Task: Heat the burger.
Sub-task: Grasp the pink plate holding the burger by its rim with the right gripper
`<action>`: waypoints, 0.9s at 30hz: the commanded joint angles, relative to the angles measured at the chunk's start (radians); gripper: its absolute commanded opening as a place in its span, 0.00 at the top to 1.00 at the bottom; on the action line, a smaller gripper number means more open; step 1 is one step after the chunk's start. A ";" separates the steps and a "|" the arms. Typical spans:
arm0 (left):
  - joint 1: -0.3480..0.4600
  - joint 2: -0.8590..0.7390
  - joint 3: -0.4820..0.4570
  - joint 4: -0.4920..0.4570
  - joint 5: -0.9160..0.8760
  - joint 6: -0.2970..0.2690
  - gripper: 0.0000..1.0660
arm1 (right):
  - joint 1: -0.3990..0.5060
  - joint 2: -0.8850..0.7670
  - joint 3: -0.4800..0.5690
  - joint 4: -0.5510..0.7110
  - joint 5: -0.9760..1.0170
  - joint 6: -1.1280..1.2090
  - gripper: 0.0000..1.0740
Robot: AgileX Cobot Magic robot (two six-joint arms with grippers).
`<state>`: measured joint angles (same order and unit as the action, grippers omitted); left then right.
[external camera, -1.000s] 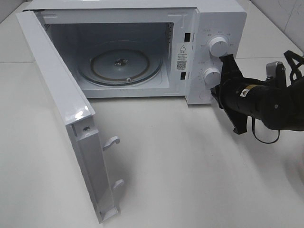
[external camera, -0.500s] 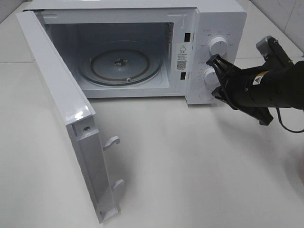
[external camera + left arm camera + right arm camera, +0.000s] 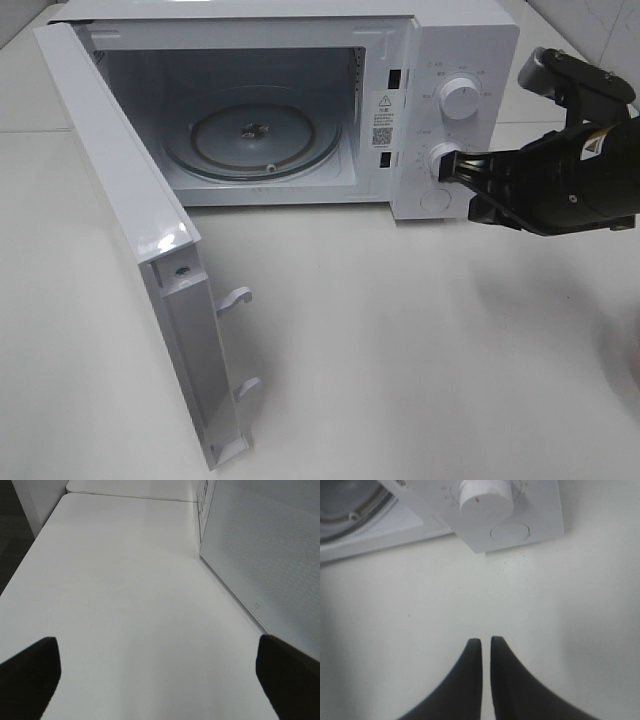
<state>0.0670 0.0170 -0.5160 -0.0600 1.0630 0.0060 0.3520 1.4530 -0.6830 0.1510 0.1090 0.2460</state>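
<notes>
Microwave [image 3: 470, 35] with two knobs [image 3: 460, 100]; left claw [image 3: 157, 645] agape, right claw [image 3: 486, 642] tight, empty.

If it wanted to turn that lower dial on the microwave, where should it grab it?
By the round rim of the lower dial, pinching opposite sides, coming straight at the control panel: it is a short cylinder sticking out. The right hand, shut now, would need opening.
</notes>
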 commanded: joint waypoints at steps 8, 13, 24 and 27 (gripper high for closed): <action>0.002 -0.001 0.001 -0.002 0.006 0.003 0.08 | -0.003 -0.115 -0.031 -0.032 0.335 -0.197 0.95; 0.002 -0.001 0.001 -0.002 0.006 0.003 0.08 | -0.003 -0.137 -0.082 -0.113 0.495 -0.191 0.94; 0.002 -0.001 0.001 -0.002 0.006 0.003 0.08 | -0.003 -0.137 -0.122 -0.424 0.735 -0.091 0.46; 0.002 -0.001 0.001 -0.002 0.006 0.003 0.08 | -0.003 -0.137 -0.122 -0.431 0.735 -0.093 0.25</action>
<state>0.0670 0.0170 -0.5160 -0.0600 1.0630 0.0060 0.3520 1.3230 -0.7990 -0.2660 0.8380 0.1490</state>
